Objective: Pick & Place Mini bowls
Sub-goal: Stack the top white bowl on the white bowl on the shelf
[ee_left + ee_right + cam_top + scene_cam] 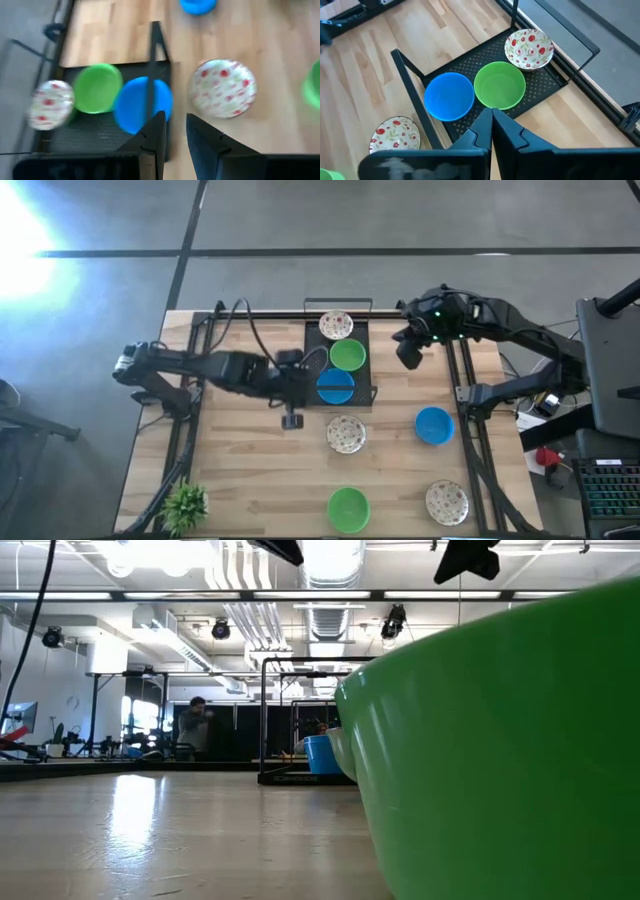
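High view: bowl-dotted wooden table (250,460).

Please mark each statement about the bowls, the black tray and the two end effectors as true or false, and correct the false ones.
1. The black tray holds three bowls. True: a floral bowl, a green bowl and a blue bowl.
2. The left end effector grips a bowl. False: its fingers are apart and hold nothing.
3. A blue bowl sits on the bare table, outside the tray. True.
4. The right end effector is wide open. False: its fingers are closed together, empty.
5. The potted plant stands in the tray. False: it stands at a table corner.
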Controlling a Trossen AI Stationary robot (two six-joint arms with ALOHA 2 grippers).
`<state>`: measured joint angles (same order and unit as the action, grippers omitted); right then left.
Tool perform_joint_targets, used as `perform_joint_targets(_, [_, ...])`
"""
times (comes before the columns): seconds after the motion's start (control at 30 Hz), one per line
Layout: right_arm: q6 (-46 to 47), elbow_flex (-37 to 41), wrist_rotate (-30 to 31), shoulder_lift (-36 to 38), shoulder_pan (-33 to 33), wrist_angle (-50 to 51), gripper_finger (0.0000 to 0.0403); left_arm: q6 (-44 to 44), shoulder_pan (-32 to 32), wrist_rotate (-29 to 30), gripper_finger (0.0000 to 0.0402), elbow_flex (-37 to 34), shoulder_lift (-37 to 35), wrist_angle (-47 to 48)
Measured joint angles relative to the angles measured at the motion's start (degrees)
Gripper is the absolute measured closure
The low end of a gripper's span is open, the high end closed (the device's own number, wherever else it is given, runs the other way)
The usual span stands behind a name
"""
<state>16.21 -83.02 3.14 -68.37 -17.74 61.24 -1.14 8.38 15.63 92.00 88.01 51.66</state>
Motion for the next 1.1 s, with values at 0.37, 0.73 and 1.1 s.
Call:
perform_joint_targets(0.37, [-5.9,0.2,-0.8,2.8,0.0,0.1,0.0394,-33.5,3.6,-2.7,0.0323,-15.8,0.2,-18.4])
perform_joint_targets(0.73, [-13.2,0.2,-4.7,3.2,0.0,0.3,0.0394,-57.1,5.1,-2.7,0.0325,-27.9,0.8,-30.7])
perform_joint_targets(1.1, [-13.4,0.2,-4.8,3.2,0.0,0.3,0.0394,-79.3,4.6,-2.7,0.0326,-29.5,4.6,-32.4])
